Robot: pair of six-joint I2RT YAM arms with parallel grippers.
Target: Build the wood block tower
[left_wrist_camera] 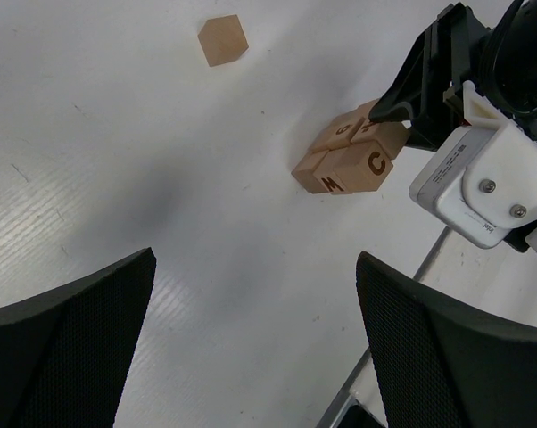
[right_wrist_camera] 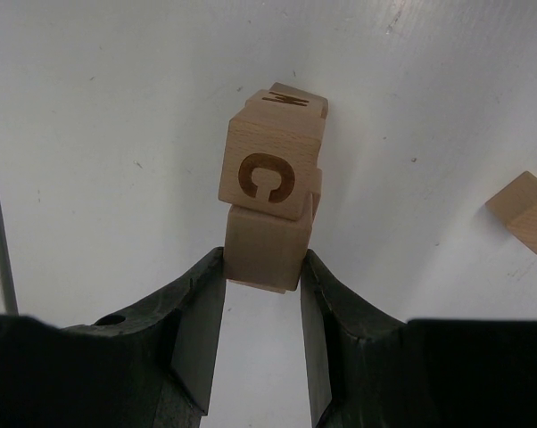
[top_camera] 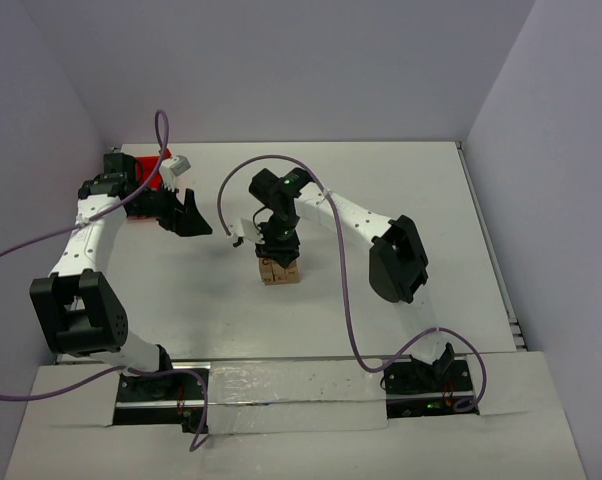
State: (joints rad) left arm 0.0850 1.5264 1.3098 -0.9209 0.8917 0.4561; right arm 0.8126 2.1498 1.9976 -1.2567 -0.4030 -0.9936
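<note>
The wood block tower (top_camera: 279,271) is a small cluster of light-tan cubes at the table's middle. Among them are a block with a dark C (right_wrist_camera: 268,169) and one marked M (left_wrist_camera: 329,181). My right gripper (right_wrist_camera: 262,260) is shut on a plain block (right_wrist_camera: 264,245), its fingers pressed on both sides; that block touches the C block. From above, the right gripper (top_camera: 278,246) stands directly over the cluster. A loose plain cube (left_wrist_camera: 222,41) lies apart from it on the table. My left gripper (left_wrist_camera: 255,267) is open with nothing between its fingers, hanging to the left of the tower.
A red bin (top_camera: 146,172) sits at the back left, behind the left arm. Purple cables loop over both arms. The loose cube (right_wrist_camera: 525,212) lies to the right of the held block in the right wrist view.
</note>
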